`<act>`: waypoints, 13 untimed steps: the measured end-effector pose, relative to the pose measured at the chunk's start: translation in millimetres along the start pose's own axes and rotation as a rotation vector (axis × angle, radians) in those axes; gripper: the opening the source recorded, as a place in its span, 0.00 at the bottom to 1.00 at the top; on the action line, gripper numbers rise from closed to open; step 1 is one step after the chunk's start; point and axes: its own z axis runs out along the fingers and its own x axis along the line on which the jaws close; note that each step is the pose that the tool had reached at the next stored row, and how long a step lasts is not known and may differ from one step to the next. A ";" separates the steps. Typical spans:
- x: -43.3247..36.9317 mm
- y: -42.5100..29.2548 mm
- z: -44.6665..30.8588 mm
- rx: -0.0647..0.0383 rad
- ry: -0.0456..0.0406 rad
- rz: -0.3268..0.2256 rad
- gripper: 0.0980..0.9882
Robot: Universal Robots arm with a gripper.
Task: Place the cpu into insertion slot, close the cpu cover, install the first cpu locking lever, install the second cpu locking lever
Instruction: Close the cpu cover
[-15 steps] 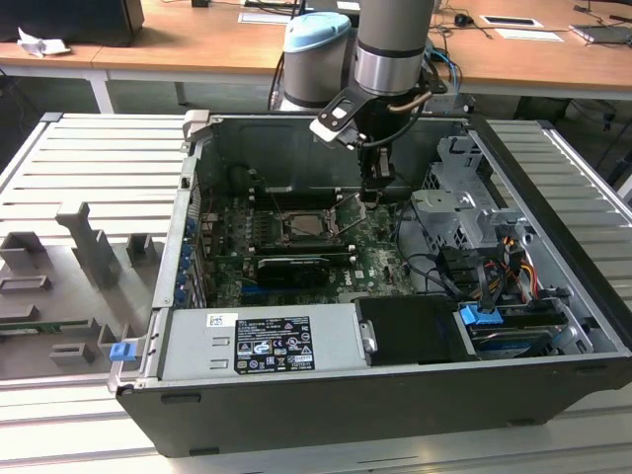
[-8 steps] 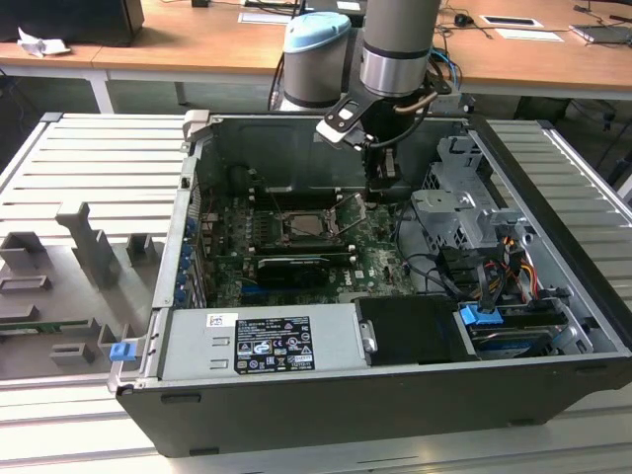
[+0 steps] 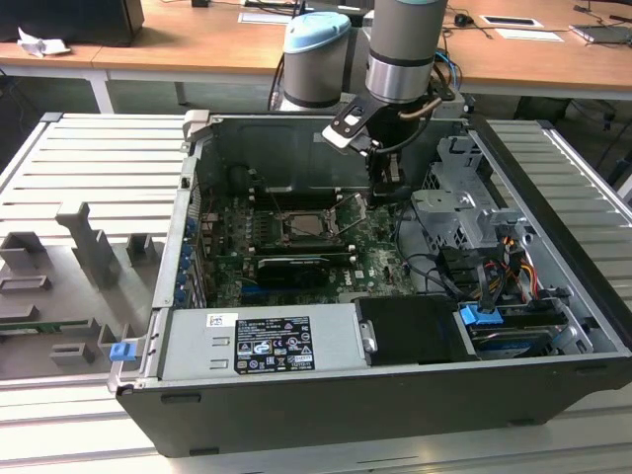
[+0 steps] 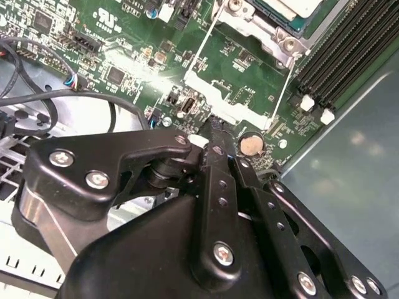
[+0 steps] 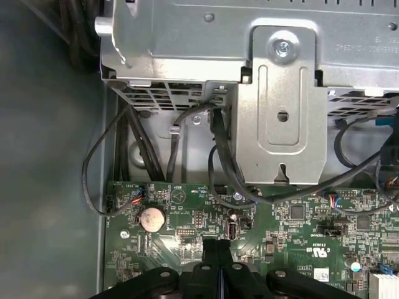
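Note:
My gripper (image 3: 387, 190) hangs inside the open computer case, just off the exterior view's right of the insertion slot (image 3: 308, 225). In both wrist views its black fingers (image 4: 215, 134) (image 5: 216, 249) are pressed together with nothing between them, low over the green board. The cpu (image 4: 296, 5) lies in the slot, its pale face partly showing. The silver cpu cover (image 4: 257, 26) stands open, tilted up toward the gripper. The cover's two thin sides run out from the slot toward the gripper; I cannot tell whether the locking levers are latched.
A round coin battery (image 5: 151, 219) (image 4: 250, 144) sits on the board close to the fingertips. A metal drive cage (image 5: 287, 93) with black cables (image 5: 218, 156) stands beyond the gripper. Memory slots (image 4: 349, 50), a black card (image 3: 291, 267) and the power supply (image 3: 262, 341) surround the slot.

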 end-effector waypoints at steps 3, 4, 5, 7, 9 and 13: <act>0.2 -10.3 -0.4 0.000 -0.0001 0.000 0.01; 0.3 -12.8 -0.5 0.000 -0.0001 0.000 0.01; 0.4 -14.1 -0.6 0.000 -0.0001 0.000 0.01; 0.4 -16.9 -0.7 0.000 0.0000 0.000 0.01; 0.5 -18.5 -0.7 0.000 0.0000 0.000 0.01; 0.6 -21.8 -0.8 0.000 0.0000 0.000 0.01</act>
